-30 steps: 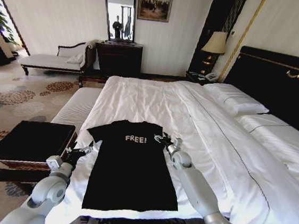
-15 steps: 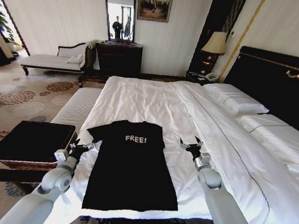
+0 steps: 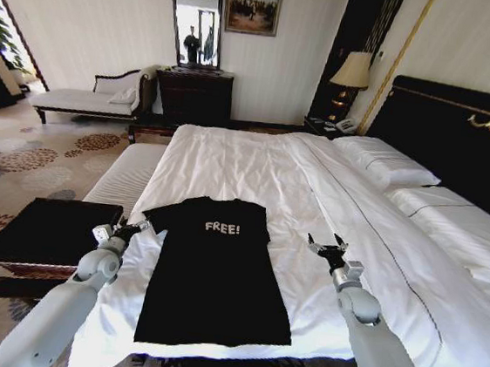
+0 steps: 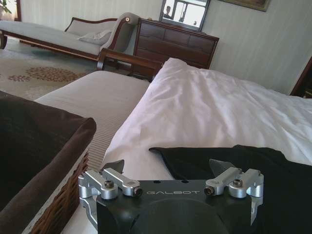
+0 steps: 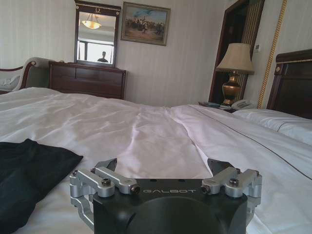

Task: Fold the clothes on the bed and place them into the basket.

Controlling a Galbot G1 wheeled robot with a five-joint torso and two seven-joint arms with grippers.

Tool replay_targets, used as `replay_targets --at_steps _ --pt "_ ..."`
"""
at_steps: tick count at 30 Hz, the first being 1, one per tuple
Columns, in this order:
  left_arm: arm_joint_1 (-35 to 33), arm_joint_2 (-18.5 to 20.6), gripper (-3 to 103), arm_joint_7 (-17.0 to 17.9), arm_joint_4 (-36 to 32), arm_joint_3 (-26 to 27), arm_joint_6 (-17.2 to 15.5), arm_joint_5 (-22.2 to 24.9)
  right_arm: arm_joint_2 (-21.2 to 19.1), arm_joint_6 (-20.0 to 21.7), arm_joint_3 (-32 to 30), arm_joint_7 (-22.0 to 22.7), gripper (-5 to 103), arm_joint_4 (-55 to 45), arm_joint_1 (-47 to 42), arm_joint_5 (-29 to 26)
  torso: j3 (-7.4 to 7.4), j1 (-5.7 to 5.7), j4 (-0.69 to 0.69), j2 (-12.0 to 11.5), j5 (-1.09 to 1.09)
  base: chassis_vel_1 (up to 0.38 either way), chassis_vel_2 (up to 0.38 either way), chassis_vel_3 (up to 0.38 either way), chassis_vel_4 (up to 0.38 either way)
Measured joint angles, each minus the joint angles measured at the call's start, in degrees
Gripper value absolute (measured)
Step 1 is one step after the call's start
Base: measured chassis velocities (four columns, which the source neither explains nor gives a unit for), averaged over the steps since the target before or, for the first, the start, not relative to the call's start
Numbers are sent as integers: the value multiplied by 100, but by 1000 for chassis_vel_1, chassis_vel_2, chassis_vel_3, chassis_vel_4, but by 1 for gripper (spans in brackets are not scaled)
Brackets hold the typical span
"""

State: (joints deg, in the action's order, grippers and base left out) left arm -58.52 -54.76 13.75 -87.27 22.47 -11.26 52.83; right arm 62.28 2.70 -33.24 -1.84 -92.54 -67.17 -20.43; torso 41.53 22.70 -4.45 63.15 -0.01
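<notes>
The black T-shirt (image 3: 214, 272) with white "FREE!" lettering lies flat on the near corner of the white bed (image 3: 314, 191), its left sleeve spread out to the side. My left gripper (image 3: 126, 228) hovers open just beside the shirt's left shoulder, at the bed's edge. In the left wrist view the open left gripper (image 4: 168, 165) faces the shirt's edge (image 4: 234, 161). My right gripper (image 3: 328, 245) stands open over bare sheet, well to the right of the shirt. The right wrist view shows the right gripper (image 5: 163, 163) with the shirt (image 5: 29, 170) off to one side. The brown wicker basket (image 3: 35, 267) with its black top sits on the bench left of the bed.
A white-cushioned bench (image 3: 127, 176) runs along the bed's left side beneath the basket (image 4: 63, 204). A chaise longue (image 3: 87, 97) and a dark dresser (image 3: 195, 95) stand at the far wall. The black headboard (image 3: 460, 136), pillows (image 3: 387, 163) and a lamp (image 3: 353, 72) are at the right.
My right gripper has drawn away from the shirt's right shoulder, moving rightward over the sheet. My left gripper has shifted slightly forward beside the shirt's left shoulder. The shirt lies unchanged.
</notes>
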Motion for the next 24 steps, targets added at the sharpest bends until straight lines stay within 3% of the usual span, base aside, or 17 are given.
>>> replay_targets --at_steps 9,14,16,18,21,24 --pt "612 -271 96 -176 772 -166 -14 91 -6 28 101 4 100 72 39 -49 0 0 -3 0 1 0 0 0 0" --pt "882 -371 86 -240 1159 -238 -8 66 3 35 133 3 100 94 66 -75 0 0 0 0 1 0 0 0 0" --pt "1036 -397 74 -265 1323 -296 -5 107 -33 50 142 2 100 94 74 -111 0 0 -2 0 1 0 0 0 0" --pt "1085 -406 74 -280 1389 -326 2 96 -46 55 146 2 100 95 83 -130 0 0 -2 0 1 0 0 0 0" --pt "1236 -457 63 -327 1586 -460 10 44 -82 80 149 4 100 96 102 -211 0 0 -1 0 1 0 0 0 0" --pt "1304 -499 59 -330 1665 -507 12 29 -99 94 148 6 100 94 106 -239 0 0 -1 0 0 0 0 0 0"
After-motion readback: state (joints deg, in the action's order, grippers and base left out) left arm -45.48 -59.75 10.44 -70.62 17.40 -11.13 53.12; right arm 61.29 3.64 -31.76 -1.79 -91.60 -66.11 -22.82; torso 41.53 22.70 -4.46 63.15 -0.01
